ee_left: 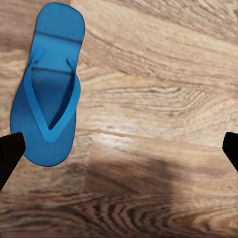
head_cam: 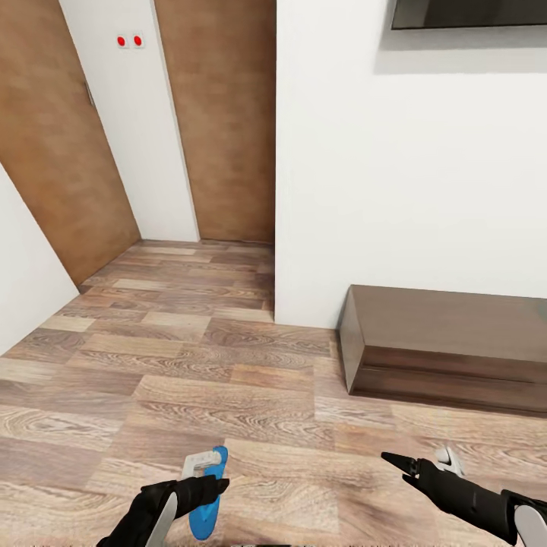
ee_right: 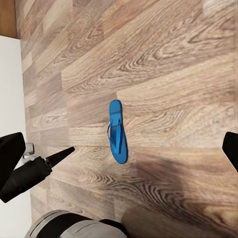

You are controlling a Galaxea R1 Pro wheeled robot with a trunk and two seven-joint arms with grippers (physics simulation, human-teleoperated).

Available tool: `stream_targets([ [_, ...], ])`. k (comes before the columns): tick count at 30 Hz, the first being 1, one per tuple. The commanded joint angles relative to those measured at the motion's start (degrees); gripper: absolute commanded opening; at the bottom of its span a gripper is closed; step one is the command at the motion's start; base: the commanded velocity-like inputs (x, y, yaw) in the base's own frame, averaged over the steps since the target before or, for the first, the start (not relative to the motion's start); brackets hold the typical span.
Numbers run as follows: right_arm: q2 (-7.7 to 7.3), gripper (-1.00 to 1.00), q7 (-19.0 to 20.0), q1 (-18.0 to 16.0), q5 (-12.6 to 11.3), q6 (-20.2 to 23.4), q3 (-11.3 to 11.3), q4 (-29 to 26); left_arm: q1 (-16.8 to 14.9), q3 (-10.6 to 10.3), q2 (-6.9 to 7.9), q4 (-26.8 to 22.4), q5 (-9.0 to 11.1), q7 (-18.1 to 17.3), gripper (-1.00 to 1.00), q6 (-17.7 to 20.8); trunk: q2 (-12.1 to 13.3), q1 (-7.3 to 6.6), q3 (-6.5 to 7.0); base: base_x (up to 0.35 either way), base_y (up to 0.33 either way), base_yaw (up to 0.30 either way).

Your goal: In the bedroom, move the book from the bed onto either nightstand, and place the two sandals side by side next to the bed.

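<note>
One bright blue sandal [head_cam: 207, 507] lies flat on the wood-plank floor, strap side up. My left gripper [head_cam: 209, 475] hovers just above it and is open. In the left wrist view the sandal [ee_left: 47, 89] sits off to one side, its lower end between the dark fingertips [ee_left: 10, 153], right by the left one. My right gripper [head_cam: 418, 460] hangs open over bare floor further right. Its wrist view looks down on the same sandal [ee_right: 118, 131] and on my left arm [ee_right: 29, 173] beside it. The second sandal, the book, the bed and the nightstands are out of view.
A long low dark brown dresser [head_cam: 448, 342] stands against the white wall at right, under a dark screen [head_cam: 471, 14]. A white wall corner [head_cam: 277, 228] juts out ahead. Brown doors [head_cam: 220, 114] line a short passage at the back left.
</note>
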Motion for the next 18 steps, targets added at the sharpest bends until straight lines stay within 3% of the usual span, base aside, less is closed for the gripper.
stream_targets([
  [1, 0.00, 1.00, 0.5, 0.0, 0.4, 0.2, -0.1, 0.0, 0.0, 0.2, -0.04, -0.1, 0.4, 0.0, 1.00, 0.4, 0.0, 0.01, -0.28, 0.000, 0.000, 0.000],
  [13, -0.77, 1.00, 1.2, 0.0, -0.1, 0.3, -0.2, -1.2, 0.0, 0.2, -0.04, -0.1, 0.4, 0.0, 1.00, 0.4, -0.2, 0.32, -2.94, 0.000, 0.000, 0.000],
  [18, -1.03, 1.00, 5.5, 0.0, -0.1, 0.3, 0.0, -2.8, 0.0, 0.2, -0.04, -0.1, 0.4, 0.0, 1.00, 0.4, -0.3, 0.45, -4.04, 0.000, 0.000, 0.000],
])
